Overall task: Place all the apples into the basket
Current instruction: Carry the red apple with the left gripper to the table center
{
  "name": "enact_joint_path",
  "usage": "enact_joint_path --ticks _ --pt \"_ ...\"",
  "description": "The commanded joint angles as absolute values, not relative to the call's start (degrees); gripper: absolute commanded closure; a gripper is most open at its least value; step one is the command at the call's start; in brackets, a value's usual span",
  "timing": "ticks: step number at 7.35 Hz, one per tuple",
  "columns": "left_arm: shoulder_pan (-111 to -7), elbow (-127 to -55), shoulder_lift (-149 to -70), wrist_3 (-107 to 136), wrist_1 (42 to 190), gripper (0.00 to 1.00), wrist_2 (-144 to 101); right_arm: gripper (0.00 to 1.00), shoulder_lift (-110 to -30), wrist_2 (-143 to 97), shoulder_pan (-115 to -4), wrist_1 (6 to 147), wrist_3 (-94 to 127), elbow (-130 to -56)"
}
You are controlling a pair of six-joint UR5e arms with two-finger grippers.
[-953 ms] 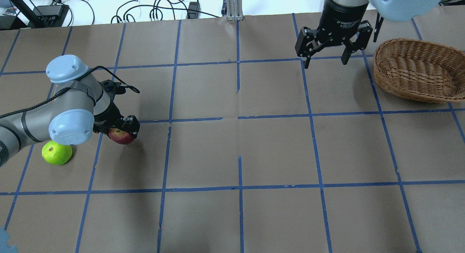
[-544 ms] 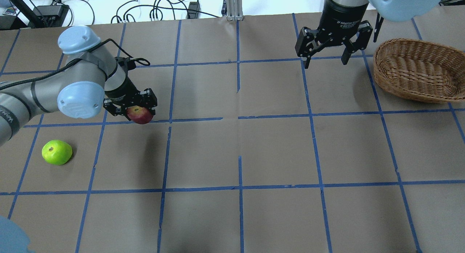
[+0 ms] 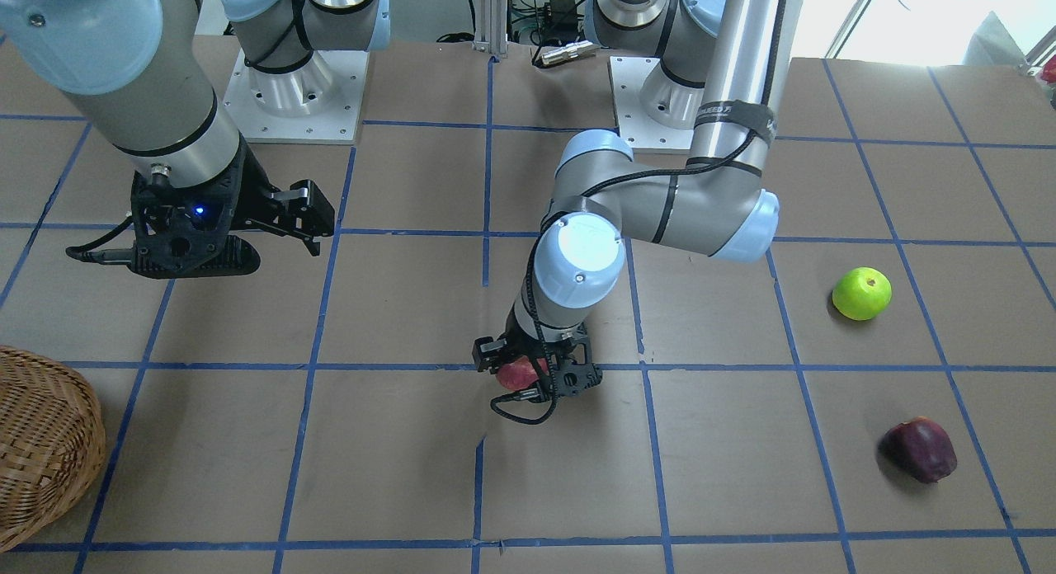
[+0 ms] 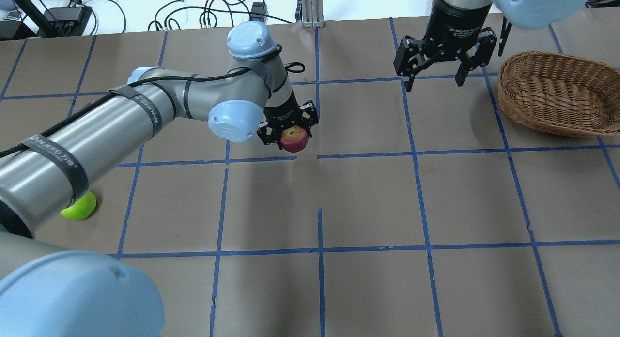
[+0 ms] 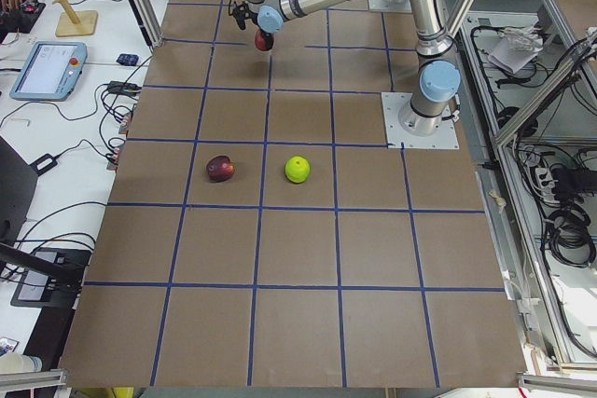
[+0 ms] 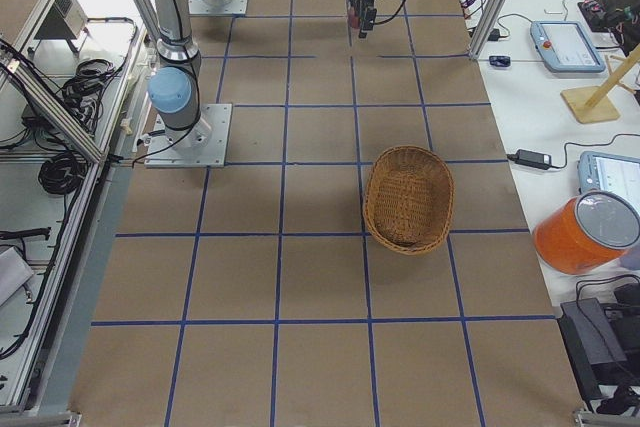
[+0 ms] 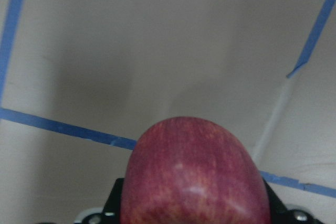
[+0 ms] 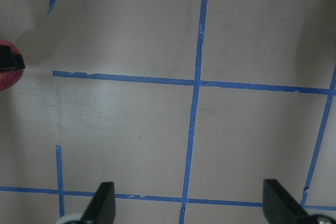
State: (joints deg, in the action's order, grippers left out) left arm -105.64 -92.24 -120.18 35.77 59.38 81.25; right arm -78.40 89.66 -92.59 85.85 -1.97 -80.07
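Observation:
My left gripper (image 4: pixel 289 132) is shut on the red apple (image 4: pixel 295 139) and holds it above the table near the middle; the apple fills the lower middle of the left wrist view (image 7: pixel 194 177). The lime green apple (image 3: pixel 861 294) lies on the table at my left, half hidden by my left arm in the overhead view (image 4: pixel 80 208). The dark maroon apple (image 3: pixel 920 449) lies beyond it and does not show in the overhead view. The wicker basket (image 4: pixel 557 92) stands at the far right and is empty. My right gripper (image 4: pixel 432 83) hangs open and empty just left of the basket.
The table is brown paper with a blue tape grid (image 4: pixel 319 155). My left arm (image 4: pixel 121 129) stretches across the left half. Cables and power supplies (image 4: pixel 208 12) lie beyond the far edge. The right wrist view shows bare table between the open fingers (image 8: pixel 105 200).
My left arm has lifted the red apple from beside the green apple and carried it right and away, toward the table's middle. The right arm has not moved.

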Motion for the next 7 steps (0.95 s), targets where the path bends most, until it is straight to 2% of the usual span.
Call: enact_joint_path --ticks 1,2,3,7 --pt "-108.0 -92.5 -122.0 38.7 58.7 0.44 81.3 0.0 -78.4 89.6 -92.5 85.8 -2.0 -80.2" --pt "-108.5 -93.9 -121.6 38.8 58.8 0.04 81.0 0.0 -78.4 89.6 -92.5 85.8 -2.1 -80.2" --pt "-108.7 -93.7 -121.6 39.1 58.8 0.0 80.7 0.0 -78.4 89.5 -92.5 85.9 -2.1 -80.2" --pt "-101.5 -89.3 -116.0 36.6 69.4 0.0 77.3 0.0 -78.4 88.5 -93.4 86.2 -1.1 -81.6"
